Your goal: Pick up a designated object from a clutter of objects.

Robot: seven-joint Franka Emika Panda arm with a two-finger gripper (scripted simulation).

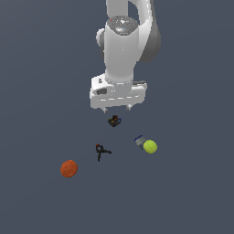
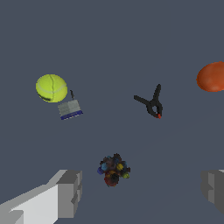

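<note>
The designated object, a tiny dark lump (image 1: 114, 121) with orange, blue and yellow specks, lies on the dark grey floor. In the wrist view the lump (image 2: 113, 169) sits between my two grey fingers (image 2: 69, 192), nearer one of them. My gripper (image 1: 117, 109) is open and empty, hovering high above the lump without touching it. It also shows in the wrist view (image 2: 142, 190). The rest of the clutter lies apart from the lump.
A black clamp-like tool with a red tip (image 1: 102, 150) (image 2: 151, 104), an orange-red ball (image 1: 69, 168) (image 2: 213, 77), a yellow-green ball (image 1: 150, 146) (image 2: 51, 87) and a small grey-blue block (image 1: 139, 140) (image 2: 70, 109) beside that ball lie on the floor.
</note>
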